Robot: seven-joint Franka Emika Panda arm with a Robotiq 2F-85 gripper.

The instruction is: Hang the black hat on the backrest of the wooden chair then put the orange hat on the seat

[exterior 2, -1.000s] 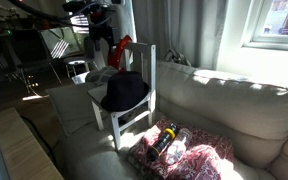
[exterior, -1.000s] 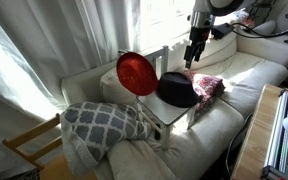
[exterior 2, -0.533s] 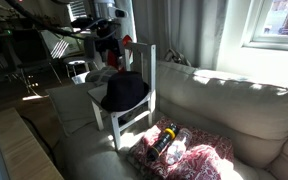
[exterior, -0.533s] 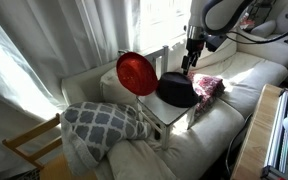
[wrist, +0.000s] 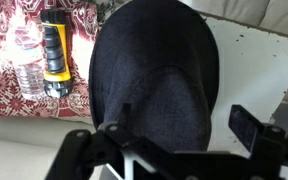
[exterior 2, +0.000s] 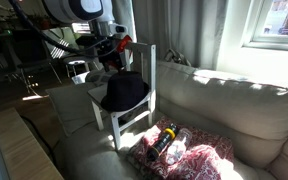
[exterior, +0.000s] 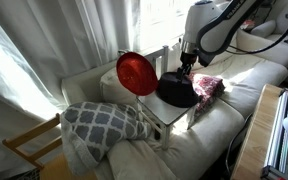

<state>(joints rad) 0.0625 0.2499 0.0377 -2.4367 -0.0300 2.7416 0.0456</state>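
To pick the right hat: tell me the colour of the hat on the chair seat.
Black hat, plain, clearest in the wrist view.

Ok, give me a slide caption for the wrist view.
Open gripper above the black hat on the chair's seat, a bottle on pink cloth alongside.

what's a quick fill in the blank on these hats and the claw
The black hat lies on the ____ of the chair.
The hat propped at the backrest is ____.
The claw hovers above the black hat, jaws ____.
Missing: seat, orange, open.
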